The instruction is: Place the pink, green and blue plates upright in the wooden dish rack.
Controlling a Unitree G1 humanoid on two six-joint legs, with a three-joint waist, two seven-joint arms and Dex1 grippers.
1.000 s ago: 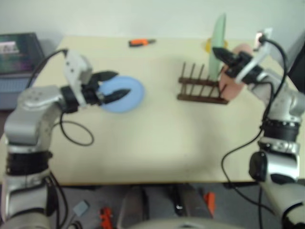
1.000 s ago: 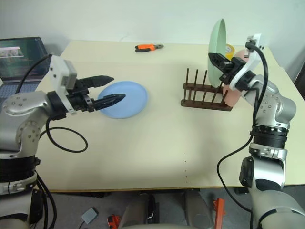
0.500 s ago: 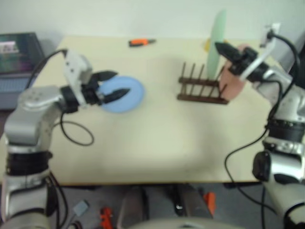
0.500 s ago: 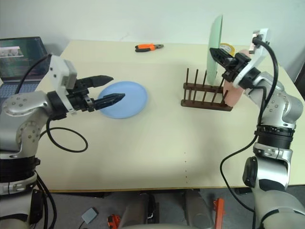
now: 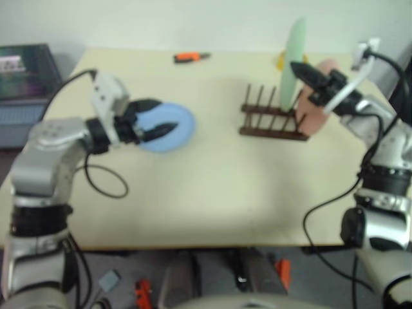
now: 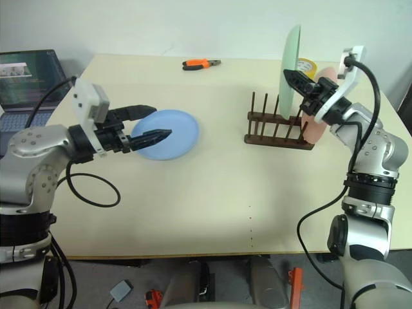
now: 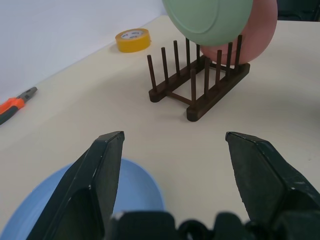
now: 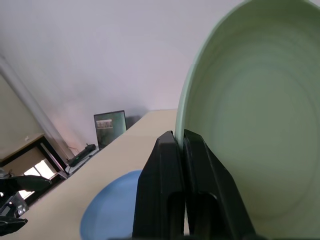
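You had the right tool (image 6: 291,76) clenched on the rim of the green plate (image 6: 293,56), pinching its thin edge so the plate stood on edge above the wooden dish rack (image 6: 278,126), lined up to drop between the pegs. The pink plate (image 6: 317,122) already stood upright at the rack's end, just below and behind that tool. Your left tool (image 6: 154,122) was released, its two black fingers spread wide over the near rim of the blue plate (image 6: 168,133), which lay flat on the bench (image 6: 212,187) right under its tips, probably staged for the next pick.

The plates looked smooth, matte and shallow with raised rims; the rack was dark wood, two low rails with thin round pegs.
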